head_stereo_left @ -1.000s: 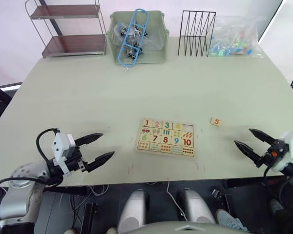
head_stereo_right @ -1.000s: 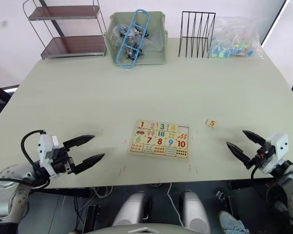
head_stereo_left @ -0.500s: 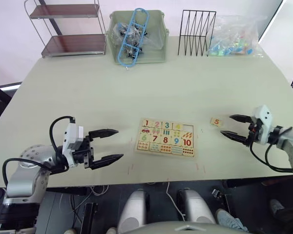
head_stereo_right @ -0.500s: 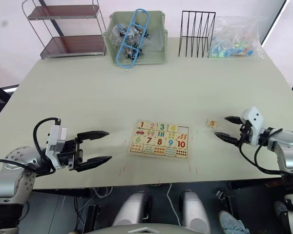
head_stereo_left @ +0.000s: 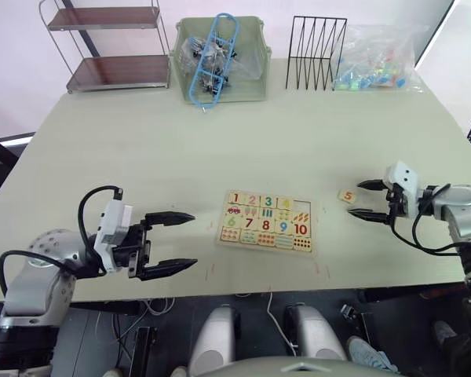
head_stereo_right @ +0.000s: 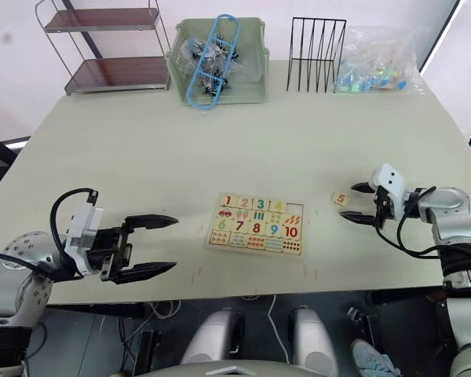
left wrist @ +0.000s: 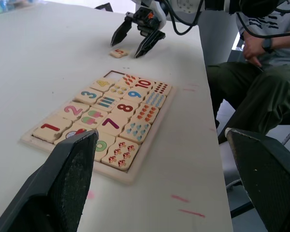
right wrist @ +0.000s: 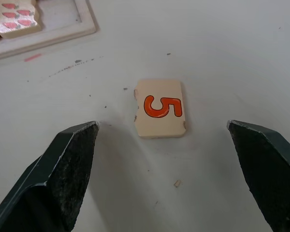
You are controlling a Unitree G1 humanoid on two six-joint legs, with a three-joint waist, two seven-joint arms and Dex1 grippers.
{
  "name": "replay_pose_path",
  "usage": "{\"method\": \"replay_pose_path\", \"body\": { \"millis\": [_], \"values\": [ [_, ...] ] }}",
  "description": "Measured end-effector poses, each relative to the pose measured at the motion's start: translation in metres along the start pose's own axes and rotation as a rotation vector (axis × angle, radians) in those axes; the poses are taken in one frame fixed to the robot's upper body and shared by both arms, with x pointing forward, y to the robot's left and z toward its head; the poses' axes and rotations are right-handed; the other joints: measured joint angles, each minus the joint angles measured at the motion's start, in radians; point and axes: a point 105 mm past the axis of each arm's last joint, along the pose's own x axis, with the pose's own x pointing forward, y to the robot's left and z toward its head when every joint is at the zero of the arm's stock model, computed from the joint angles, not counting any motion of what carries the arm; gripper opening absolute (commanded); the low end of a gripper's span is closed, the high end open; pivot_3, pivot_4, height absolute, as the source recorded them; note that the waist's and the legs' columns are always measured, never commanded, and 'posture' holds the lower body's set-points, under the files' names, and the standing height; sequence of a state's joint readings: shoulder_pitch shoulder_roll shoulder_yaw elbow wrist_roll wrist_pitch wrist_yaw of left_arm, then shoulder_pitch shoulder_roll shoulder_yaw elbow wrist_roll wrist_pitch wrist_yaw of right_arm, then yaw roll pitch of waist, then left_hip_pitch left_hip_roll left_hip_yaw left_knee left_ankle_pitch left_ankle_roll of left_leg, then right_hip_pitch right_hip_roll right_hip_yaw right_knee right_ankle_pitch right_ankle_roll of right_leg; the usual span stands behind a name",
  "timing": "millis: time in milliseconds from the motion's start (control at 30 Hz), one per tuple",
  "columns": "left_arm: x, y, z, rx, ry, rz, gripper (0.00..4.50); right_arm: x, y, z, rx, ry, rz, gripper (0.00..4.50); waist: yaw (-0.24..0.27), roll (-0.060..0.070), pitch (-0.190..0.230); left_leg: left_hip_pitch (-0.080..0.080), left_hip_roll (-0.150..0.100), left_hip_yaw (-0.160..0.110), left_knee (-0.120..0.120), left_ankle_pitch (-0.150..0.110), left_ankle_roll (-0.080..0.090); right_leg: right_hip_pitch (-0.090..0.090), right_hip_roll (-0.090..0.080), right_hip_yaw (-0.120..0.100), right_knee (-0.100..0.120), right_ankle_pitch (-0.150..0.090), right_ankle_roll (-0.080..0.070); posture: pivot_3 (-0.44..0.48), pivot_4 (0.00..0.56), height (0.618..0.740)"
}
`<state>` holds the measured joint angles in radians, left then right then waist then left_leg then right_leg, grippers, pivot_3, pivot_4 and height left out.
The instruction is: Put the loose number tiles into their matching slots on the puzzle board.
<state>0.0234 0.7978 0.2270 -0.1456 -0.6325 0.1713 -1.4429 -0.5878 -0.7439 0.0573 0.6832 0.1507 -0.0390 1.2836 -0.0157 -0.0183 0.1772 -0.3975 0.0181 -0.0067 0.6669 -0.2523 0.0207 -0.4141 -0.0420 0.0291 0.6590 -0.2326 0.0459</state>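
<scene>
With fingers apart, the right pincer (right wrist: 159, 169) is facing the small, light, stiff pale-wood tile with an orange 5 (right wrist: 160, 108), lying flat on the table (head_stereo_left: 220, 141) beside the pale-wood puzzle board (head_stereo_left: 267, 221); likely best gripped by opposite edges.

Bright, even light; faint shadows.

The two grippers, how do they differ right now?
The right gripper sits close to the loose 5 tile, fingers either side of it in its wrist view; the left gripper is off the puzzle board's left side, near no tile. Both are open, holding nothing.
</scene>
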Motion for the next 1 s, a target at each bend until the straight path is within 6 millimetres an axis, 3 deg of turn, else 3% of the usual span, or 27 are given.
{"method": "replay_pose_path", "body": {
  "millis": [233, 400, 433, 500, 800, 1000],
  "values": [
    [0.0, 0.0, 0.001, -0.01, -0.003, -0.002, 4.5, 0.006, -0.003, 0.003, -0.022, -0.007, 0.007, 4.48, -0.002, 0.0, 0.0, 0.0, 0.0, 0.0, 0.0, 0.0, 0.0, 0.0, 0.0, 0.0, 0.0, 0.0, 0.0, 0.0, 0.15, 0.74],
    [0.001, 0.002, 0.002, -0.003, -0.006, 0.0, 4.5, 0.012, -0.001, 0.004, -0.032, -0.025, 0.016, 2.22, -0.004, 0.0, 0.0, 0.001, 0.0, 0.0, 0.0, 0.0, 0.0, 0.0, 0.0, 0.0, 0.001, 0.0, 0.0, 0.0, 0.15, 0.74],
    [0.001, 0.002, 0.002, -0.003, -0.006, 0.001, 4.5, 0.013, -0.001, 0.004, -0.032, -0.026, 0.017, 1.54, -0.003, 0.0, 0.0, 0.001, 0.0, 0.0, 0.0, 0.0, 0.0, 0.0, 0.0, 0.0, 0.001, 0.0, 0.0, 0.0, 0.15, 0.74],
    [0.001, 0.002, 0.002, -0.003, -0.006, 0.001, 4.5, 0.013, -0.001, 0.005, -0.035, -0.031, 0.016, 0.88, -0.003, 0.0, 0.0, 0.001, 0.0, 0.0, 0.0, 0.0, 0.0, 0.0, 0.0, 0.0, 0.001, 0.0, 0.0, 0.0, 0.15, 0.74],
    [0.0, 0.002, 0.002, -0.005, -0.005, 0.005, 4.5, 0.012, 0.001, 0.008, -0.03, -0.028, 0.017, 0.89, -0.001, 0.0, 0.0, 0.001, 0.0, 0.0, 0.0, 0.0, 0.0, 0.0, 0.0, 0.0, 0.001, 0.0, 0.0, 0.0, 0.15, 0.74],
    [-0.002, 0.0, -0.001, -0.01, -0.002, 0.017, 4.5, 0.009, 0.004, 0.024, -0.055, -0.012, 0.007, 0.89, -0.001, 0.0, 0.0, 0.0, 0.0, 0.0, 0.0, 0.0, 0.0, 0.0, 0.0, 0.0, 0.001, 0.0, 0.0, 0.0, 0.15, 0.74]
  ]
}}
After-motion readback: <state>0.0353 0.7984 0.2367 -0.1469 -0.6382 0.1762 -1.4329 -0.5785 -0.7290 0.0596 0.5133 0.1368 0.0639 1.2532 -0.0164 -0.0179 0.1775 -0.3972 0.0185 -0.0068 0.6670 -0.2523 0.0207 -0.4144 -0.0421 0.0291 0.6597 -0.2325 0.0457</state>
